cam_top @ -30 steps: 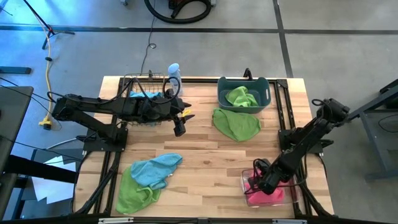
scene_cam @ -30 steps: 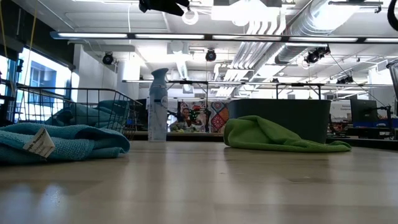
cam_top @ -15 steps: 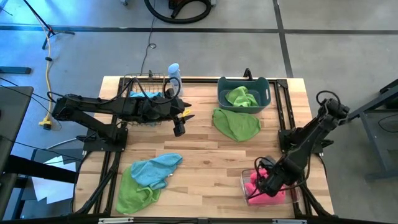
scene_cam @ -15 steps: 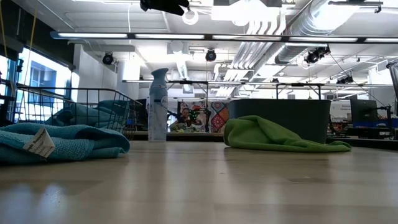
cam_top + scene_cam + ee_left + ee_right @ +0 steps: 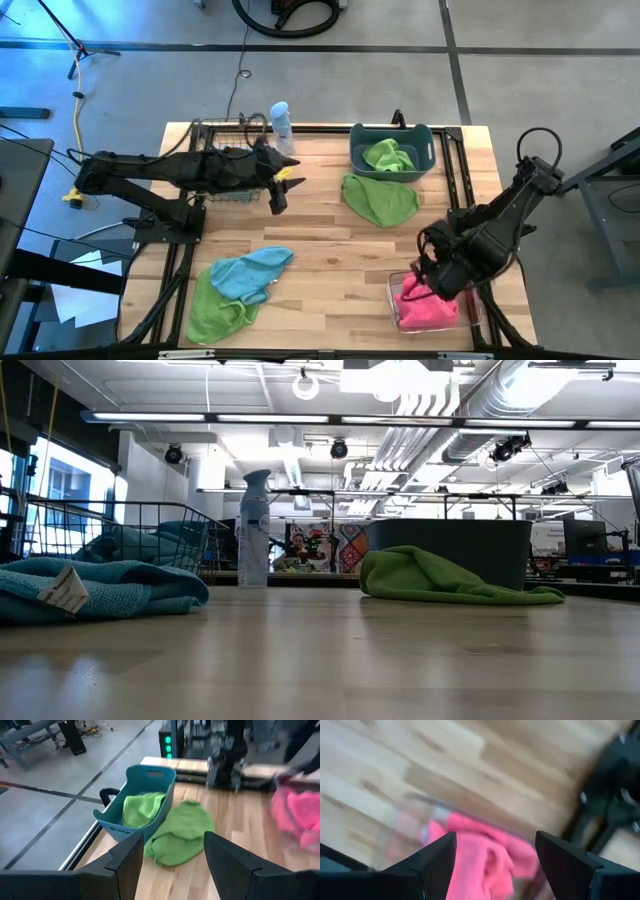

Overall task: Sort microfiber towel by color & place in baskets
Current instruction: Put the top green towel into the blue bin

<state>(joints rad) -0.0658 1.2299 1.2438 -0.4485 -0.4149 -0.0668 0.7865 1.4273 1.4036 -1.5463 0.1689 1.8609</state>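
While a pink microfiber towel (image 5: 428, 309) lay bunched in the clear bin (image 5: 394, 284) at the table's five o'clock corner, the right gripper (image 5: 432, 268) hung just above it at its eleven o'clock edge, jaws spread wide and holding nothing. A loose green towel (image 5: 380, 199) sprawled on the wood just beside the six o'clock side of the slate-blue tub (image 5: 392, 149), which already held another green cloth (image 5: 389, 155). At seven o'clock a light blue towel (image 5: 250, 272) lay draped over a second green one (image 5: 215, 313), the two touching. The black wire basket (image 5: 222, 131) stood at eleven o'clock, a spray bottle (image 5: 281, 124) just beside it. The left gripper (image 5: 278, 193) hovered near the basket toward the table's centre, fingers parted and empty. The cloths looked soft, light and limp, likely to sag and trail when lifted; a pinch on a raised fold near the middle of each would probably carry best, and the overlapped pair at seven o'clock might drag together. The left wrist view showed the tub's handle and the green cloth's folds; the right wrist view showed the pink heap close between open fingers; the low view showed a blue cloth (image 5: 140, 543) inside the wire basket and a tag on the near blue towel.
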